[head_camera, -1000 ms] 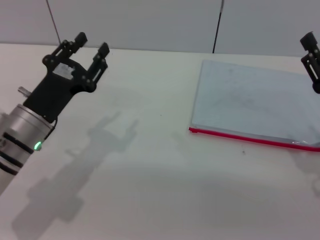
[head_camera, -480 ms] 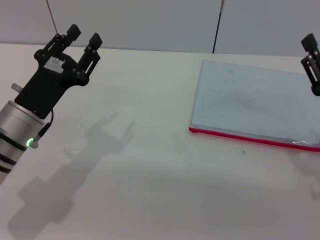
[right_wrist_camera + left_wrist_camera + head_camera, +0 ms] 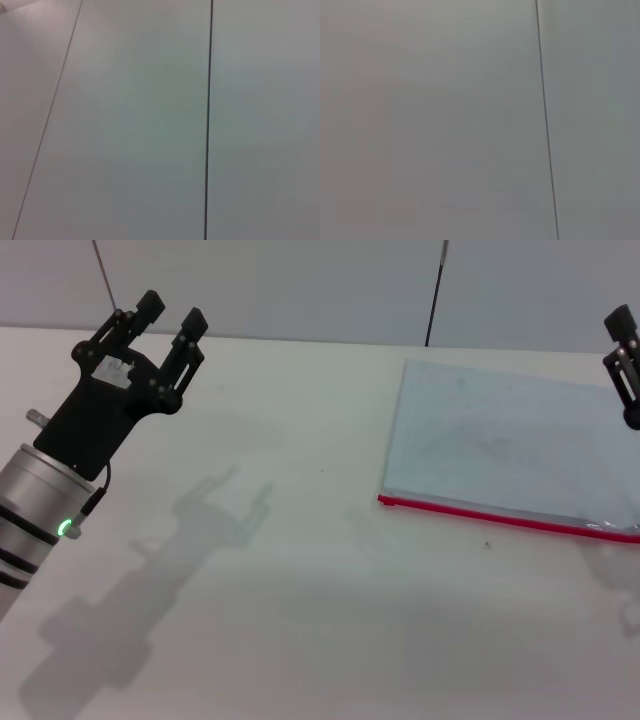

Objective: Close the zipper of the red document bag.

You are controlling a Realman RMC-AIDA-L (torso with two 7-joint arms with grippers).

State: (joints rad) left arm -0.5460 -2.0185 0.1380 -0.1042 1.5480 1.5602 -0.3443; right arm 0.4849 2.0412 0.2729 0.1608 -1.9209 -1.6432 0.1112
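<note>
The red document bag (image 3: pixel 500 445) lies flat on the white table at the right, a pale blue-grey pouch. Its zipper (image 3: pixel 480 513) is the bright red strip along the near long edge; I cannot make out the slider. My left gripper (image 3: pixel 172 316) hangs in the air at the far left, well away from the bag, open with nothing between its fingers. My right gripper (image 3: pixel 625 365) shows only partly at the right edge, above the bag's far right corner. Neither wrist view shows the bag or any fingers.
The white table (image 3: pixel 300 570) spreads between the left arm and the bag. A grey panelled wall (image 3: pixel 300 285) with a dark seam (image 3: pixel 435 290) stands behind it. Both wrist views show only the wall (image 3: pixel 420 120) and its seams (image 3: pixel 208 120).
My left gripper has shifted a little to the left and up, farther from the bag. The right gripper and the bag have not moved.
</note>
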